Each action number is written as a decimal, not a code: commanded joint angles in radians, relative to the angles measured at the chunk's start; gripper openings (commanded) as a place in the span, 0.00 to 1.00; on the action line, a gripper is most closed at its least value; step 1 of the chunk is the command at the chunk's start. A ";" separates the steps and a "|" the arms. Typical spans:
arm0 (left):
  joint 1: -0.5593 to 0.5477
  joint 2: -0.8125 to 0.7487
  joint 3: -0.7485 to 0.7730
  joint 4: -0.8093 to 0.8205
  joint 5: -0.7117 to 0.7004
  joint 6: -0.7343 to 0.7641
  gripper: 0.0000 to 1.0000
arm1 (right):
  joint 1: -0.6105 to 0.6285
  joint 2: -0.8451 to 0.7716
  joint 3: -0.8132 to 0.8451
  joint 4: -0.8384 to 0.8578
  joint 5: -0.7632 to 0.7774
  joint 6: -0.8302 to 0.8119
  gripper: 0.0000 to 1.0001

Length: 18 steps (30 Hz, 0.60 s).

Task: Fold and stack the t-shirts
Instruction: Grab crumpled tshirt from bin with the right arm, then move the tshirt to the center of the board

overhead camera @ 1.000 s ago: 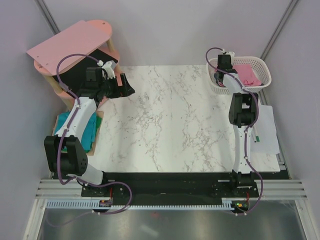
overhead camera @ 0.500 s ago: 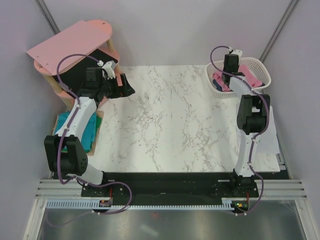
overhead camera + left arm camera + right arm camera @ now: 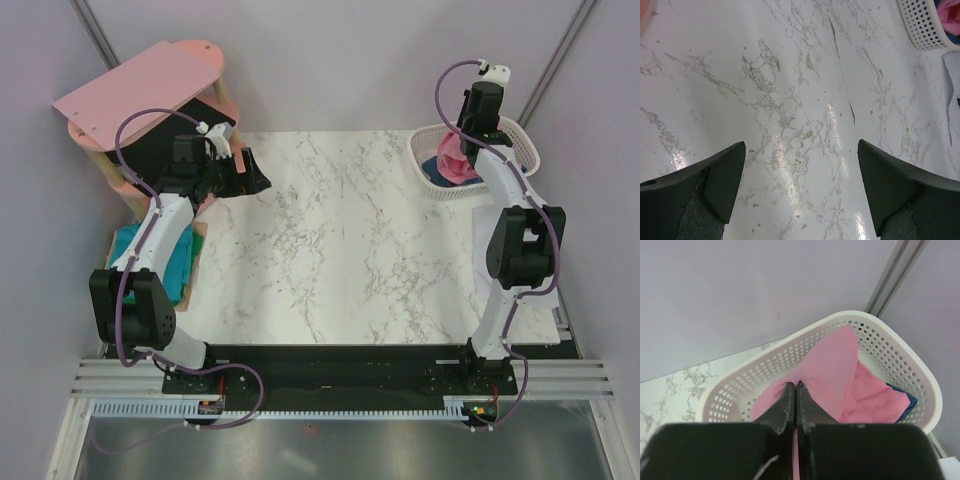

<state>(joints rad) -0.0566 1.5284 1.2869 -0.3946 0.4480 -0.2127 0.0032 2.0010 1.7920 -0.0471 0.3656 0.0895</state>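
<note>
The light pink t-shirt (image 3: 840, 365) is pulled up in a peak out of the white perforated basket (image 3: 880, 324), with my right gripper (image 3: 795, 385) shut on its top fold. From above, the right gripper (image 3: 463, 135) is raised over the basket (image 3: 520, 135), and the pink shirt (image 3: 453, 163) hangs from it. A dark blue t-shirt (image 3: 908, 402) lies under the pink one, its edge also showing in the basket (image 3: 431, 169). A teal t-shirt (image 3: 180, 262) lies at the table's left edge. My left gripper (image 3: 254, 173) hovers open over bare marble (image 3: 800, 90).
A pink wooden shelf unit (image 3: 150, 85) stands at the back left beside the left arm. White paper (image 3: 535, 262) lies along the table's right edge. The basket's corner (image 3: 925, 27) shows at the far right in the left wrist view.
My right gripper has shut on the pink t-shirt and risen from inside the basket, drawing the shirt up. The left arm has not moved.
</note>
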 commanded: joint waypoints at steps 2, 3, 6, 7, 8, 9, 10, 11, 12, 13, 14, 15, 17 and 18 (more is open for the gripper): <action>-0.005 0.004 0.012 0.022 0.024 -0.007 1.00 | 0.035 -0.198 -0.010 0.110 -0.082 -0.031 0.00; -0.006 0.006 0.012 0.023 0.027 -0.007 1.00 | 0.046 -0.214 0.003 0.099 -0.089 -0.040 0.00; -0.009 0.004 0.011 0.025 0.026 -0.007 1.00 | 0.096 -0.267 0.058 0.069 -0.093 -0.077 0.00; -0.009 0.004 0.011 0.026 0.027 -0.005 1.00 | 0.122 -0.283 0.067 0.064 -0.099 -0.082 0.00; -0.011 0.003 0.011 0.026 0.026 -0.005 1.00 | 0.133 -0.309 0.088 0.056 -0.108 -0.080 0.00; -0.011 0.004 0.009 0.025 0.026 -0.005 1.00 | 0.155 -0.318 0.098 0.050 -0.132 -0.071 0.00; -0.012 0.006 0.009 0.025 0.027 -0.005 1.00 | 0.165 -0.333 0.112 0.014 -0.146 -0.065 0.00; -0.012 0.006 0.009 0.025 0.027 -0.005 1.00 | 0.175 -0.338 0.141 -0.003 -0.165 -0.057 0.00; -0.014 0.006 0.009 0.025 0.029 -0.005 1.00 | 0.193 -0.341 0.154 -0.041 -0.180 -0.031 0.00; -0.014 0.006 0.009 0.025 0.029 -0.005 1.00 | 0.204 -0.349 0.164 -0.056 -0.218 -0.021 0.00; -0.015 0.007 0.009 0.025 0.029 -0.005 1.00 | 0.214 -0.355 0.164 -0.066 -0.237 -0.007 0.00; -0.015 0.007 0.009 0.026 0.029 -0.005 1.00 | 0.234 -0.363 0.156 -0.077 -0.264 0.007 0.00; -0.019 0.007 0.008 0.026 0.029 -0.002 1.00 | 0.265 -0.384 0.118 -0.086 -0.298 0.029 0.00; -0.020 0.007 0.008 0.026 0.028 -0.004 1.00 | 0.297 -0.390 0.098 -0.091 -0.306 0.032 0.00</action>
<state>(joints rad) -0.0692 1.5288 1.2869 -0.3946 0.4511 -0.2123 0.2413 1.6501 1.9141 -0.1051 0.1574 0.0723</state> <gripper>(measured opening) 0.994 0.011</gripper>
